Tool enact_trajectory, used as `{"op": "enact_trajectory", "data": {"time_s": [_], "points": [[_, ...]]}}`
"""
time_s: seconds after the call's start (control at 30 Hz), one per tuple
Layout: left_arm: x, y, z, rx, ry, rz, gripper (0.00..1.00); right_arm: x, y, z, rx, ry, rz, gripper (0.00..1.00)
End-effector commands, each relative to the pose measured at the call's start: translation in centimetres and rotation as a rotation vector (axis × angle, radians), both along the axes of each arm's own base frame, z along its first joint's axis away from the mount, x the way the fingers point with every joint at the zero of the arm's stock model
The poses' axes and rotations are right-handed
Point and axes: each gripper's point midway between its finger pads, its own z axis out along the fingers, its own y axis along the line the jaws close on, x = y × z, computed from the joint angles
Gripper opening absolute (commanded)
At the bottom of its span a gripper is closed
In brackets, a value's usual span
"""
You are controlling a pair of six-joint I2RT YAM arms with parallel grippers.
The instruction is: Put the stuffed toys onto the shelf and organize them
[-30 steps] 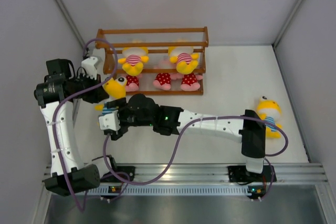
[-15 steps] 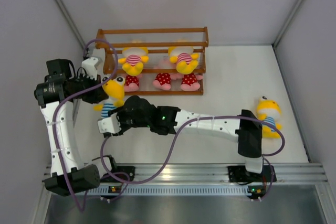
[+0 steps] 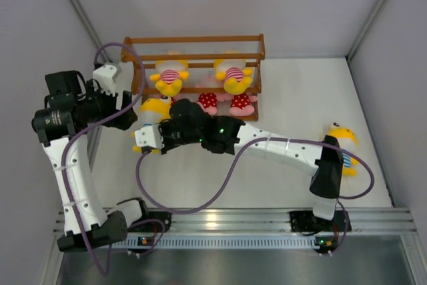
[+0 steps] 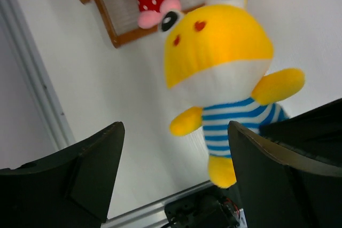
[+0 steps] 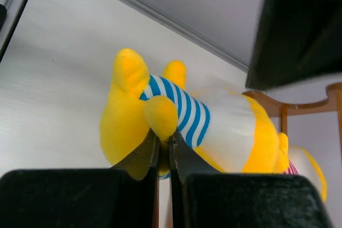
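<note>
Blue-striped toy (image 3: 155, 108) held off worktop (image 3: 300, 98), just L-front of shelf (image 3: 193, 39) low tier | R tool (image 5: 164, 145) clenched on a yellow limb; body axis runs fwd from it, head twd shelf | L tool (image 4: 173, 148) jaws apart, holding nothing, toy just ahead | next prob: head-first into shelf

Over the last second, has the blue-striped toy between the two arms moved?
Yes. In the top view the blue-striped toy has shifted right and slightly up, closer to the shelf. The right gripper now pinches it.
</note>
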Motion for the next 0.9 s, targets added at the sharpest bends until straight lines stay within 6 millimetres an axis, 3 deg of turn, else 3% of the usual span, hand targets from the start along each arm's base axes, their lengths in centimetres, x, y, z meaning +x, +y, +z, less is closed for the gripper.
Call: {"op": "enact_trajectory", "data": {"time_s": [0.0, 0.07, 0.1, 0.17, 0.2, 0.33, 0.37, 0.47, 0.5, 0.6, 0.63, 0.7, 0.8, 0.87], "points": [[-0.7, 0.7, 4.8, 0.066, -0.162, 0.055, 0.85, 0.1, -4.1, 11.1, 0.213, 0.003, 0.057, 0.0], [-0.8, 1.2, 6.9, 0.09, -0.218, 0.096, 0.94, 0.2, -5.3, 13.2, 0.259, 0.027, 0.085, 0.0], [-0.8, 1.4, 7.6, 0.1, -0.236, 0.109, 0.97, 1.8, -6.4, 14.1, 0.281, 0.03, 0.063, 0.0], [-1.2, 1.8, 9.4, 0.124, -0.288, 0.134, 0.98, 2.5, -8.1, 16.4, 0.336, 0.021, 0.067, 0.0], [-1.2, 1.8, 9.8, 0.128, -0.3, 0.139, 0.98, 4.1, -9.5, 17.5, 0.358, 0.002, 0.035, 0.0], [-1.3, 1.8, 9.7, 0.132, -0.301, 0.132, 0.98, 7.0, -12.8, 20.3, 0.419, -0.04, 0.017, 0.0], [-1.4, 1.6, 9.0, 0.126, -0.282, 0.123, 0.98, 9.2, -14.3, 20.5, 0.428, -0.048, -0.02, 0.0], [-1.3, 1.6, 7.8, 0.121, -0.251, 0.115, 0.98, 12.1, -16.3, 19.9, 0.444, 0.032, -0.019, 0.0], [-1.2, 1.6, 7.5, 0.121, -0.243, 0.112, 0.98, 15.1, -18.0, 19.2, 0.44, 0.041, -0.067, 0.0], [-1.3, 1.5, 6.3, 0.121, -0.212, 0.097, 0.98, 18.3, -19.8, 17.6, 0.41, 0.067, -0.093, 0.0], [-1.3, 1.5, 5.9, 0.12, -0.202, 0.096, 0.98, 18.1, -19.8, 17.4, 0.414, 0.12, -0.053, 0.0], [-1.3, 1.5, 5.4, 0.119, -0.188, 0.091, 0.98, 20.4, -21.1, 16.8, 0.428, 0.18, -0.064, 0.0], [-1.3, 1.6, 4.9, 0.12, -0.175, 0.09, 0.98, 22.3, -22.4, 15.6, 0.433, 0.235, -0.076, 0.0], [-1.3, 1.6, 4.6, 0.122, -0.168, 0.088, 0.98, 22.5, -22.8, 14.8, 0.427, 0.271, -0.056, 0.0]]}}
